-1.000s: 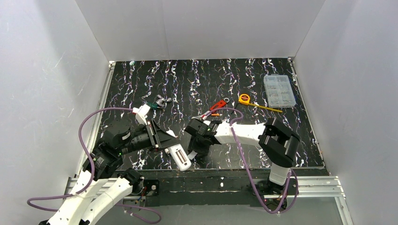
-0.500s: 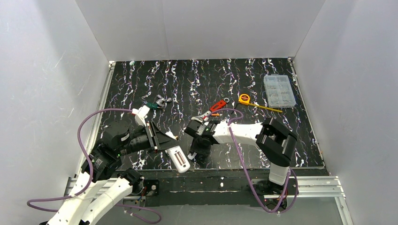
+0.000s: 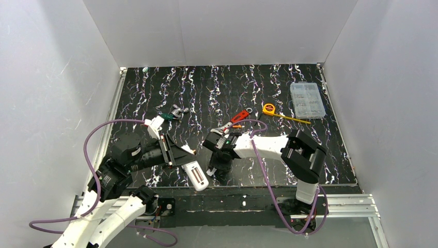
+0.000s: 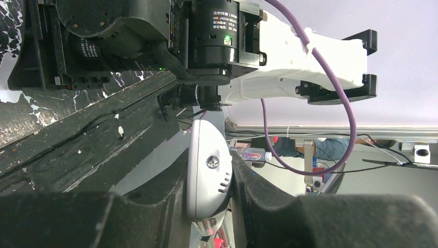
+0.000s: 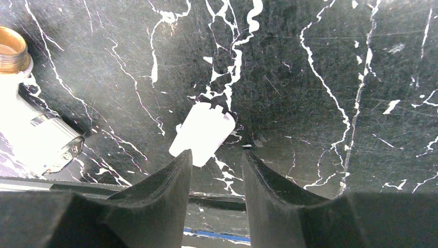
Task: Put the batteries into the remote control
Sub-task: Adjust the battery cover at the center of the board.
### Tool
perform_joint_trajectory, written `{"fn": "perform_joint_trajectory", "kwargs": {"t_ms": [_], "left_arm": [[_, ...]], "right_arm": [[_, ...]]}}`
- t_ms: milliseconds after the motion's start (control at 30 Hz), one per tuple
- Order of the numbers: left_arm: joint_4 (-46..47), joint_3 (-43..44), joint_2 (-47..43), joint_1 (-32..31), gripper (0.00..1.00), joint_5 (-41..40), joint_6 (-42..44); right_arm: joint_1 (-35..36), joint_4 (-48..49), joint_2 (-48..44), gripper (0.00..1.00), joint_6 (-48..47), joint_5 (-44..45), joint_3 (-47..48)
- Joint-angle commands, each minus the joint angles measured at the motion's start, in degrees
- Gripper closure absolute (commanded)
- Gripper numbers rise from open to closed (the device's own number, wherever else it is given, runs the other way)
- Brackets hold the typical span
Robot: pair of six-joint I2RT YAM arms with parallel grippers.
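From above, your left gripper (image 3: 186, 161) is clamped on the remote control (image 3: 197, 175). The handset sits at the near edge of the table (image 3: 206, 93), left of centre, with its free end pointing near and to the right. Your right gripper (image 3: 219, 169) hangs just right of the remote, also close to the near edge, pointing down at the dark marbled surface. Farther back, a red-handled wrench (image 3: 238, 117) lies near the middle of the table. A yellow tape measure (image 3: 268, 108) is to its right, and a clear plastic box (image 3: 307, 99) sits at the far right.

In your left wrist view, the remote control (image 4: 206, 150) is pinched between the two black fingers (image 4: 170, 201), which press on its long edges. The white shell faces the camera, showing a small screw and a few slots. The right arm (image 4: 289, 57) crosses the top of the picture just past the remote's far end, with its purple cable (image 4: 351, 111) looping down on the right.

In your right wrist view, the right gripper (image 5: 216, 157) stands released: there is a plain gap between the fingers and only bare table (image 5: 310, 77) shows through it. A small flat white cover piece (image 5: 202, 132) lies on the table just beyond the left fingertip; you cannot tell whether they touch. At the left edge is a white object (image 5: 26, 119) with a brass-coloured end and a silver collar.
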Motion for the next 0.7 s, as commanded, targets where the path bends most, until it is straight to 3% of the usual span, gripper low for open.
{"fn": "perform_joint_trajectory", "kwargs": {"t_ms": [0, 400, 667], "left_arm": [[0.9, 2.3, -0.2, -0.1, 1.00, 2.7, 0.7], [0.9, 2.7, 0.1, -0.1, 1.00, 2.9, 0.9], [0.9, 2.8, 0.2, -0.1, 1.00, 3.0, 1.3]], "right_arm": [[0.5, 2.1, 1.8, 0.51, 0.4, 2.8, 1.2], [0.5, 2.9, 2.3, 0.51, -0.9, 3.3, 1.9], [0.5, -2.6, 4.3, 0.54, -0.9, 4.4, 4.4]]}}
